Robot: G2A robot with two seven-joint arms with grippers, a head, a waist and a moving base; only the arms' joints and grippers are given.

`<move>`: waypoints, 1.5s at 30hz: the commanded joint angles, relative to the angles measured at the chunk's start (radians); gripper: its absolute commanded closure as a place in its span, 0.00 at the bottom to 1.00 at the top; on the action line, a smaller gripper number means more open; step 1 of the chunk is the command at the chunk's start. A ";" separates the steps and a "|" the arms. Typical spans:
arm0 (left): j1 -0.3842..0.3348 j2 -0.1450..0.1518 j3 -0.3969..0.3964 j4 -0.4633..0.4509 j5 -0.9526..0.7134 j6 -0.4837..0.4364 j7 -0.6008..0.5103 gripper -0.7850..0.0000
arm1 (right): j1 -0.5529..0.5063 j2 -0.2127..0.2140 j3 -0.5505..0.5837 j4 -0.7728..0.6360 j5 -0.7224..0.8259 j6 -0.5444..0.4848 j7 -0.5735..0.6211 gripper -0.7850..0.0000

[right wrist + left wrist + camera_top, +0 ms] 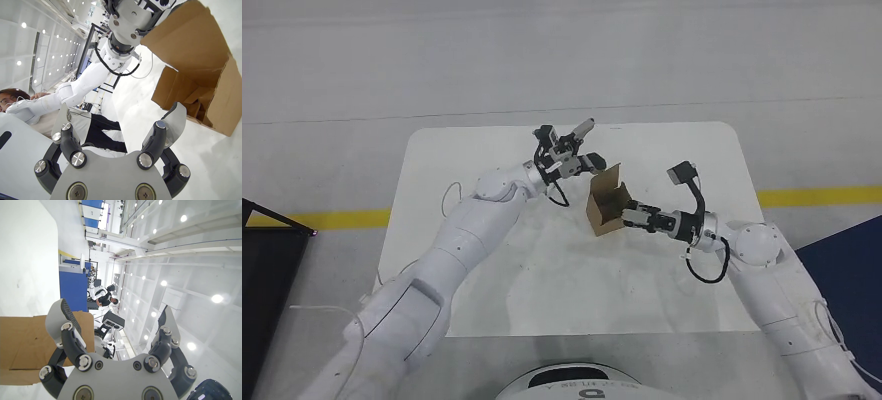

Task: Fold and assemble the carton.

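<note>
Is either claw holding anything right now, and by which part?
Nothing: the left claw and right claw are both open, close beside the brown cardboard carton.

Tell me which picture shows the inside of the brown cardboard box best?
The right wrist view: the brown cardboard carton opens toward that camera, so its inner flaps show. The top view shows it small from above. The left wrist view catches one flat panel.
</note>
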 commanded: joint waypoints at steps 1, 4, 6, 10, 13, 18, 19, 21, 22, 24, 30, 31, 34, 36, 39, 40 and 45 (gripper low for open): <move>0.004 0.003 -0.013 0.009 0.008 -0.039 -0.018 0.00 | 0.005 0.001 0.011 -0.007 -0.002 -0.016 -0.005 0.00; 0.030 0.023 -0.054 -0.002 0.025 -0.094 -0.059 0.00 | 0.015 0.005 0.030 -0.029 -0.006 -0.033 -0.008 0.00; 0.059 0.046 -0.086 -0.026 0.060 -0.109 -0.082 0.00 | 0.022 0.005 0.035 -0.051 0.010 -0.041 -0.011 0.00; 0.158 0.105 -0.175 -0.134 0.131 -0.080 -0.087 0.00 | 0.023 0.005 0.035 -0.054 0.016 -0.042 -0.011 0.00; 0.258 0.154 -0.259 -0.267 0.212 -0.027 -0.043 0.00 | 0.030 0.003 0.035 -0.029 -0.022 -0.011 -0.067 0.00; 0.426 0.208 -0.361 -0.531 0.312 0.137 0.007 0.00 | 0.059 0.001 0.035 0.039 -0.076 -0.010 -0.125 0.00; 0.449 0.214 -0.372 -0.570 0.322 0.171 0.007 0.00 | 0.061 0.002 0.035 0.051 -0.088 -0.007 -0.126 0.00; 0.483 0.222 -0.377 -0.622 0.350 0.230 0.006 0.00 | 0.065 0.003 0.032 0.074 -0.139 0.007 -0.129 0.00; 0.491 0.224 -0.378 -0.639 0.360 0.251 0.009 0.00 | 0.065 0.002 0.027 0.081 -0.141 0.007 -0.135 0.00; 0.499 0.226 -0.376 -0.655 0.370 0.268 0.021 0.00 | 0.064 0.002 0.021 0.100 -0.159 0.009 -0.142 0.00; 0.478 0.217 -0.343 -0.613 0.381 0.273 0.044 0.00 | 0.056 0.000 -0.006 0.117 -0.206 0.028 -0.157 0.00; 0.472 0.214 -0.335 -0.601 0.380 0.271 0.046 0.00 | 0.055 0.000 -0.010 0.116 -0.204 0.029 -0.152 0.00; 0.456 0.208 -0.316 -0.569 0.375 0.260 0.050 0.00 | 0.052 0.000 -0.017 0.110 -0.193 0.033 -0.135 0.00; 0.446 0.204 -0.310 -0.551 0.383 0.246 0.070 0.00 | 0.050 0.000 -0.026 0.102 -0.175 0.041 -0.111 0.00; 0.438 0.201 -0.308 -0.534 0.389 0.226 0.088 0.00 | 0.049 0.000 -0.039 0.086 -0.128 0.043 -0.056 0.00; 0.437 0.201 -0.310 -0.530 0.386 0.225 0.088 0.00 | 0.049 0.000 -0.044 0.079 -0.111 0.042 -0.039 0.00; 0.443 0.202 -0.320 -0.535 0.385 0.211 0.096 0.00 | 0.051 -0.001 -0.079 0.041 -0.064 0.050 0.039 0.00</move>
